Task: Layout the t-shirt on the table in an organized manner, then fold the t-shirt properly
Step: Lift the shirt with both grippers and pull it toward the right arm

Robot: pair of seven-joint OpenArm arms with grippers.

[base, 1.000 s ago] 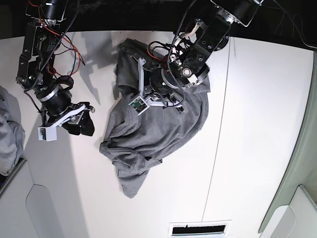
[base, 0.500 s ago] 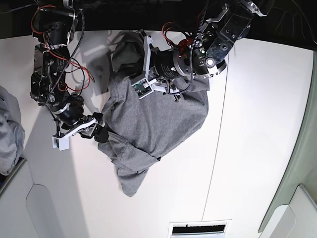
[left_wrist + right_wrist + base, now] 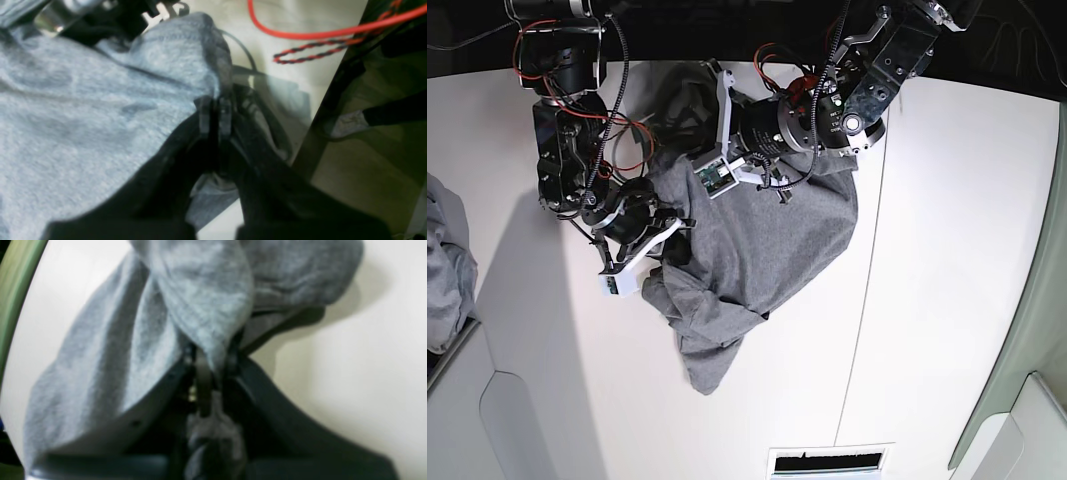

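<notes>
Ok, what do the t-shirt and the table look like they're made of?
The t-shirt: soft knit, probably cotton jersey, matte heather grey; it drapes and bunches in loose folds with a flecked surface. The table: a hard, smooth white top, likely laminate or painted board, matte with no glare and one thin dark seam.

Both arms crowd the shirt's [image 3: 757,250] far half: the right gripper [image 3: 670,226] blocks its left edge, the left arm [image 3: 797,125] lies across its top. Bare table [image 3: 947,280] spreads wide to the right and in front; a cloth bundle [image 3: 445,260] bounds the far left.
</notes>
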